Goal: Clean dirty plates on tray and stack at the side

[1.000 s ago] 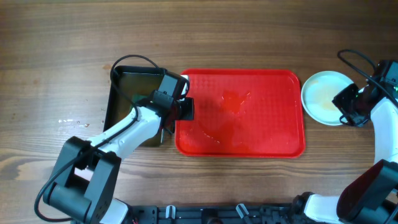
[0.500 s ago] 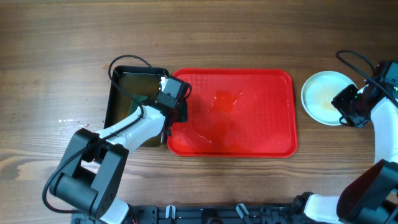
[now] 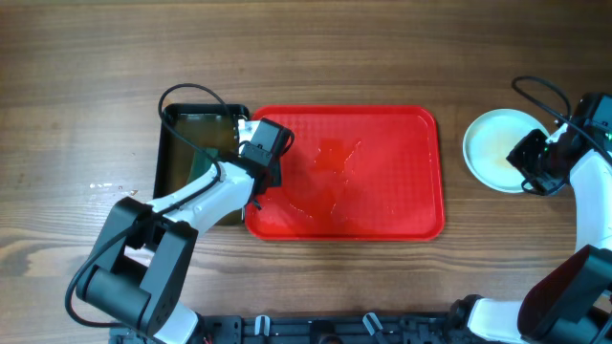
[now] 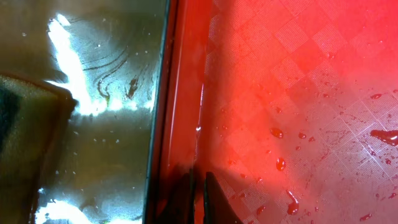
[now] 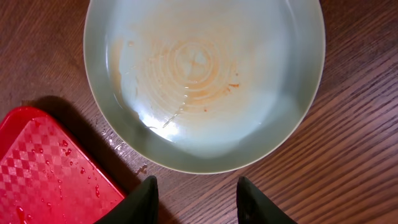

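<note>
The plate [image 5: 205, 134] lies just right of the tray [image 3: 382, 201]. It looks stiff, breakable and slippery with wet sauce [image 5: 208, 93], so the rim is the best hold. The right claw [image 5: 198, 190] hangs open and empty at its edge, and the left claw [image 4: 200, 190] pinches the tray's left rim, nearly closed.

One large red rectangular plastic tray [image 3: 382, 205]. One smaller black rectangular tub [image 3: 163, 158], holding one dark green sponge block [image 4: 25, 149]. One round pale blue-white shallow plate [image 3: 490, 143] seen from above; can't tell if more are stacked under it. One orange-brown sauce smear [image 5: 196, 71], in its middle. Two white-and-black robot arms: left arm [image 3: 196, 199], right arm [image 3: 593, 191]. One brown wooden table [image 3: 86, 57].
</note>
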### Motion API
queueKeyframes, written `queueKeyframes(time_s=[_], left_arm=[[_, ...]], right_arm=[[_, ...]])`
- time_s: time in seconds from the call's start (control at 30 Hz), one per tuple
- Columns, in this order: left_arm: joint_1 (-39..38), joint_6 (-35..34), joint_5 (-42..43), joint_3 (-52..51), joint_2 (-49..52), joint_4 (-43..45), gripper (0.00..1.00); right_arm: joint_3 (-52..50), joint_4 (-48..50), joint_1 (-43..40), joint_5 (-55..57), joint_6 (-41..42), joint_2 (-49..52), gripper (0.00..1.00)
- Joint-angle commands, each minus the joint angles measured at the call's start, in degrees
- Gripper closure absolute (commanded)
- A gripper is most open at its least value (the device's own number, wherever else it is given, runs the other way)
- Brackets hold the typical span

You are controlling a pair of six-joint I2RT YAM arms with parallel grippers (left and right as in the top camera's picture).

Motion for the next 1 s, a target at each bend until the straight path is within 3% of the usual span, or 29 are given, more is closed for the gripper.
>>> queueKeyframes(time_s=[0.0, 0.43, 0.6, 0.8, 0.9, 0.97], left_arm=[[0.6, -0.8, -4.8, -0.2, 0.5, -0.4, 0.96], [0.7, -1.8, -6.4, 0.0, -0.5, 0.7, 0.96], [0.7, -1.8, -5.7, 2.1, -8.6, 0.8, 0.94], [1.2, -1.8, -3.0, 2.1, -16.5, -3.8, 0.54], [5.6, -1.8, 5.9, 2.1, -17.0, -7.2, 0.31], [11.0, -1.8, 14.7, 2.1, -17.0, -8.6, 0.22]], right_arm=[[-0.4, -0.3, -0.1, -1.6, -1.2, 0.9, 0.58], [-0.4, -0.5, -0.1, -3.1, -4.2, 0.9, 0.56], [-0.4, -0.5, 0.0, -7.5, -7.1, 0.9, 0.52], [-0.3, -0.1, 6.7, -10.6, -13.2, 0.9, 0.41], [-0.2, 0.4, 13.7, -10.6, -15.5, 0.9, 0.26], [0.2, 0.0, 18.5, -10.4, -16.3, 0.9, 0.19]])
